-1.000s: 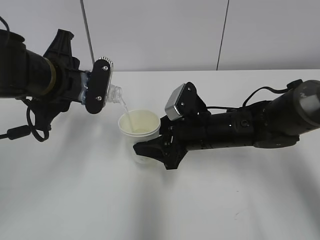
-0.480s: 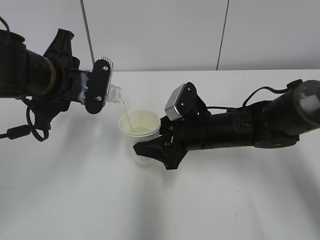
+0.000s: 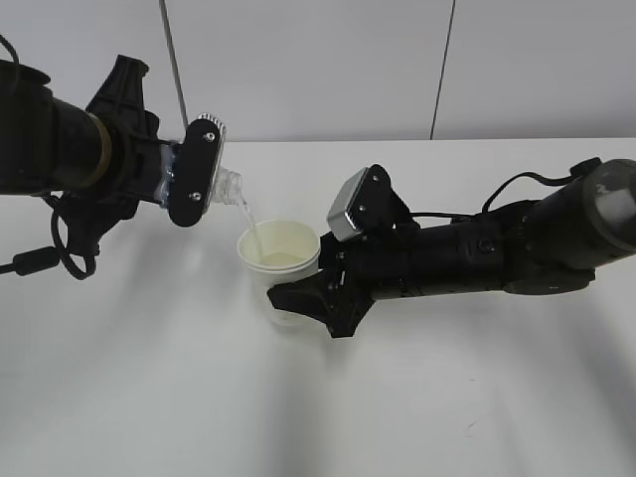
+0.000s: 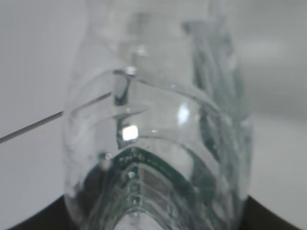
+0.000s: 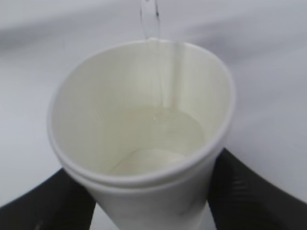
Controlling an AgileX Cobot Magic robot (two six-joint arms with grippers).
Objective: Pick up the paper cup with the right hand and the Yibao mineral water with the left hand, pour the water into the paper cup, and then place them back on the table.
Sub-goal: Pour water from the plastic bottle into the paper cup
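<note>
My left gripper (image 3: 189,171) is shut on the Yibao mineral water bottle (image 3: 228,186), tipped with its open neck to the right, over the cup's left rim. A thin stream of water (image 3: 250,219) runs from the neck into the white paper cup (image 3: 279,257). My right gripper (image 3: 298,298) is shut on the cup's lower body and holds it upright above the white table (image 3: 149,378). The left wrist view is filled by the clear bottle (image 4: 158,134) with its green label. The right wrist view looks into the cup (image 5: 144,143), with water pooled at the bottom and a black finger on each side.
A black cable (image 3: 45,260) hangs below the left arm over the table's left edge. A grey panelled wall (image 3: 328,60) stands behind the table.
The cup and right gripper have stayed in place. Water keeps streaming into the cup. Both arms hold their poses.
</note>
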